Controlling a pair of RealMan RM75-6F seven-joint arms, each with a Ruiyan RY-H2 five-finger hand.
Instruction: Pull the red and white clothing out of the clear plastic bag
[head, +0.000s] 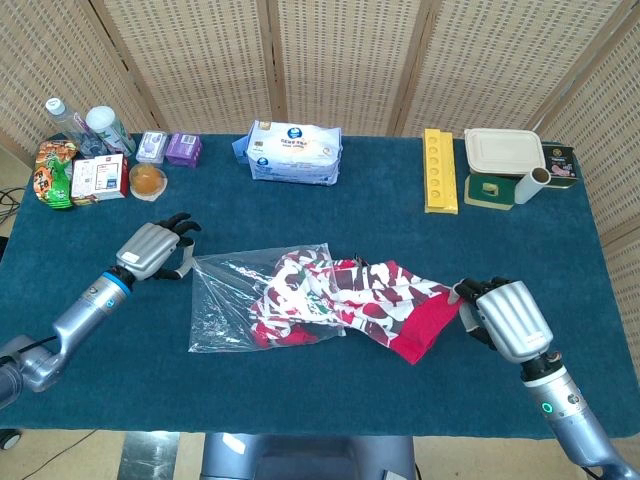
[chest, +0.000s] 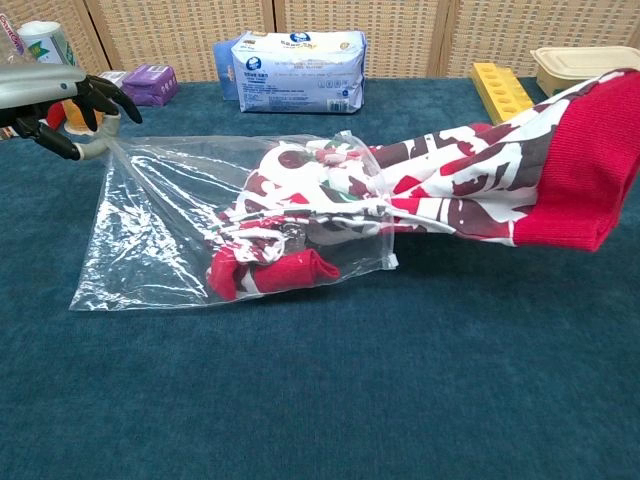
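The clear plastic bag (head: 235, 305) lies flat on the blue table (head: 330, 400), and everything else is placed from it. The red and white clothing (head: 365, 305) is partly out: a bunched part sits inside the bag's right half, while the rest stretches out of the bag's open right end, ending in a solid red hem on the side away from the bag. The right hand (head: 508, 318) is well to the right of the bag, at the far end of the clothing, its fingers curled onto the red hem and gripping it; in the chest view the cloth is lifted off the table toward that side. The left hand (head: 152, 250) is just beside the bag's upper left corner, fingers closed and pinching the plastic there, which is pulled taut. Behind the bag, near the table's far edge, lies a pack of wet wipes (head: 294, 152).
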